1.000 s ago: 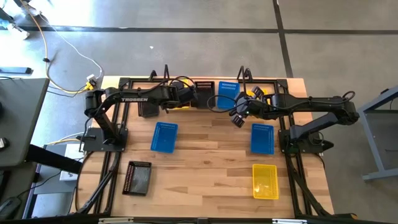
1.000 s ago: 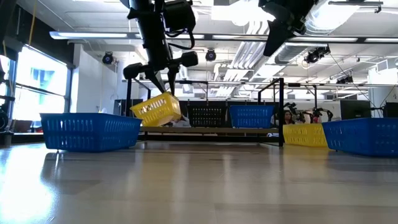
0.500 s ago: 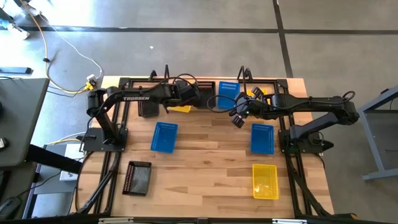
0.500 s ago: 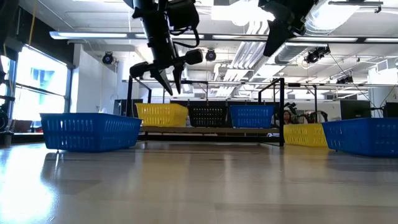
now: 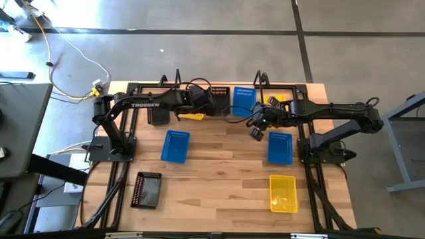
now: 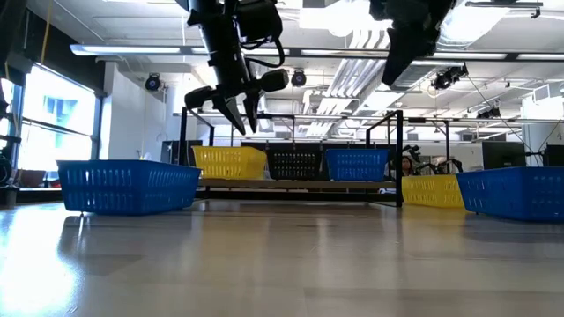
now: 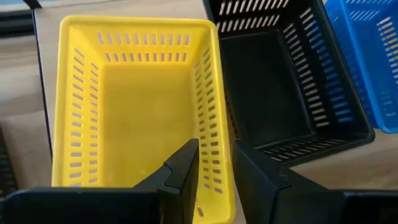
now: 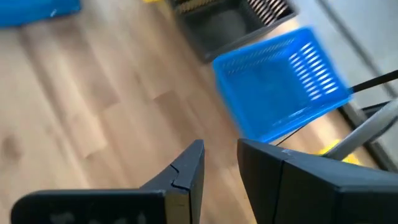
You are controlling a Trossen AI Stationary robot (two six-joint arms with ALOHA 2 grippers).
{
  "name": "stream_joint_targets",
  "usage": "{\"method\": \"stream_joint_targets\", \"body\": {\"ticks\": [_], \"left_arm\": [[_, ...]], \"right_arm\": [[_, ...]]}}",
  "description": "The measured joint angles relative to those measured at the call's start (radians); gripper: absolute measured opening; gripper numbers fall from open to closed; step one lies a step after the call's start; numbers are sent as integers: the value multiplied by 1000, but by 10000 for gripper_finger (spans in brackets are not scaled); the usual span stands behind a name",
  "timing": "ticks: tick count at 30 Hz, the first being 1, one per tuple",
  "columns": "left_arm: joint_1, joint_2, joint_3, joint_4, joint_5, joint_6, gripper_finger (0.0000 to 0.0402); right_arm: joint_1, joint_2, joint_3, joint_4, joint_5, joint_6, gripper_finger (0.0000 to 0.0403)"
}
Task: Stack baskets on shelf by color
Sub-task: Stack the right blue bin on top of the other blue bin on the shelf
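yellow basket sits on the shelf — our left gripper, empty with fingers parted, should lift straight up; the black basket sits at 3 o'clock.

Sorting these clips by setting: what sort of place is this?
Probably a robotics lab or workshop: a slatted wooden table on bare concrete floor, loose cables, and exposed ceiling pipes with strip lighting.
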Motion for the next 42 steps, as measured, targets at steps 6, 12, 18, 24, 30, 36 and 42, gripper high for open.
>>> {"method": "stream_joint_targets", "body": {"ticks": [6, 12, 18, 24, 30, 36, 42], "left_arm": [[-18, -2, 1, 20, -3, 90, 88], [-48, -13, 3, 51, 8, 207, 87], [-67, -38, 2, 52, 10, 305, 87], [-107, -99, 3, 86, 39, 412, 87], [-186, -174, 3, 80, 91, 534, 87], [-278, -236, 3, 81, 182, 595, 87], [-356, -304, 3, 79, 222, 621, 87]], "right_arm": [[0, 0, 0, -88, -178, 47, 83], [4, 0, 0, -110, -355, 147, 83], [64, 0, 0, -110, -408, 237, 83], [167, 0, 0, -153, -429, 288, 83], [260, 0, -1, -241, -429, 282, 83], [367, 0, -1, -316, -381, 200, 83], [473, 0, -1, -315, -310, 114, 83]]}}
